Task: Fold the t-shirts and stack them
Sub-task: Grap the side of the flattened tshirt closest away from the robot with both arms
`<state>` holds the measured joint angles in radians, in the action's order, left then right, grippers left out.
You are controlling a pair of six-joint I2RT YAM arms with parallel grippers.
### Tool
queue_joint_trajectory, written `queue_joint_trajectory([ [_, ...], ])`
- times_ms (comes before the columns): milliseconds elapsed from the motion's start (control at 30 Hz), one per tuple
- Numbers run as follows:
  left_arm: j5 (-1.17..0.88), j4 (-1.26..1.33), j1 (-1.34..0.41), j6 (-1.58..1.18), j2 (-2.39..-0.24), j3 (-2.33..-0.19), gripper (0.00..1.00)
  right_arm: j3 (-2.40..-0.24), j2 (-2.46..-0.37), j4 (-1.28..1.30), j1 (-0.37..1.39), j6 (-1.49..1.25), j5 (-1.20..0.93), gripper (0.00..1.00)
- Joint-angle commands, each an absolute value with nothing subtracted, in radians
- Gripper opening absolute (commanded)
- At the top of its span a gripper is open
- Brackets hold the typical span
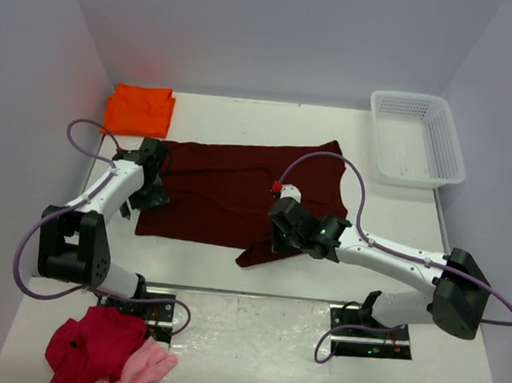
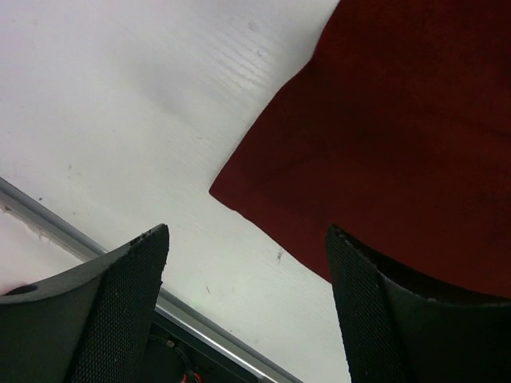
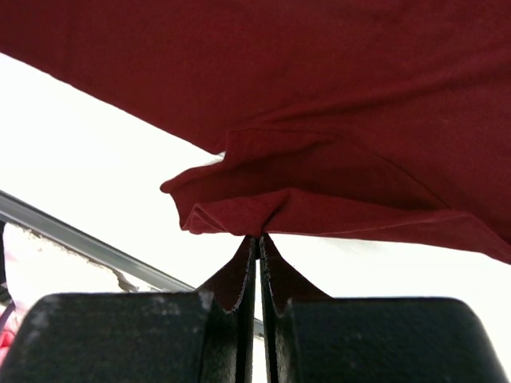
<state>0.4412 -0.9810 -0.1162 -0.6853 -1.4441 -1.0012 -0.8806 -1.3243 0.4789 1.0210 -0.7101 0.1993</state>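
From the overhead camera I see the maroon t-shirt (image 1: 229,189) spread across the middle of the frame on the white table (image 1: 244,120), wrinkled, with one sleeve poking out at its lower edge. The orange t-shirt (image 1: 140,110) sits folded in the upper left, against the back wall and apart from the maroon one. My left gripper (image 1: 152,197) is at the maroon shirt's left edge. On its wrist camera the two fingers (image 2: 120,303) stand spread wide at the bottom of the frame with nothing between them, and a corner of the shirt lies flat on the table just above them. My right gripper (image 1: 274,239) is at the lower middle of the shirt, beside the sleeve. On its wrist camera the jaws are pressed together, pinching a small bunch of maroon cloth, and the fabric rises in folds from that pinch. A white plastic basket (image 1: 417,138) is in the upper right of the overhead view. A red garment (image 1: 93,343) and a pink garment (image 1: 146,367) lie crumpled together at the lower left, near the left arm's base.
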Motion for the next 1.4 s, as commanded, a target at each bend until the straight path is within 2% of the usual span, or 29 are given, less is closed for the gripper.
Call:
queue_joint_trajectory([
  [0, 0.313, -0.921, -0.054, -0.635, -1.506, -0.956, 0.79, -0.865, -1.281, 0.443, 1.026, -0.684, 0.213, 0.0],
  [67, 0.279, -0.907, -0.014, -0.621, -1.555, -0.945, 0.69, -0.856, -1.272, 0.433, 1.026, -0.681, 0.204, 0.0],
  [100, 0.262, -0.899, -0.006, -0.617, -1.566, -0.943, 0.69, -0.851, -1.266, 0.43, 1.026, -0.68, 0.203, 0.0],
  [433, 0.268, -0.848, 0.064, -0.591, -1.6, -0.899, 0.72, -0.827, -1.241, 0.428, 1.026, -0.684, 0.202, 0.0],
  [767, 0.202, -0.83, 0.129, -0.543, -1.654, -0.899, 0.63, -0.825, -1.238, 0.43, 1.026, -0.683, 0.216, 0.0],
  [1200, 0.126, -0.802, 0.129, -0.468, -1.43, -0.91, 0.66, -0.828, -1.281, 0.405, 1.026, -0.686, 0.196, 0.0],
  [1367, 0.098, -0.834, 0.138, -0.477, -1.457, -0.91, 0.6, -0.825, -1.275, 0.405, 1.026, -0.678, 0.199, 0.0],
])
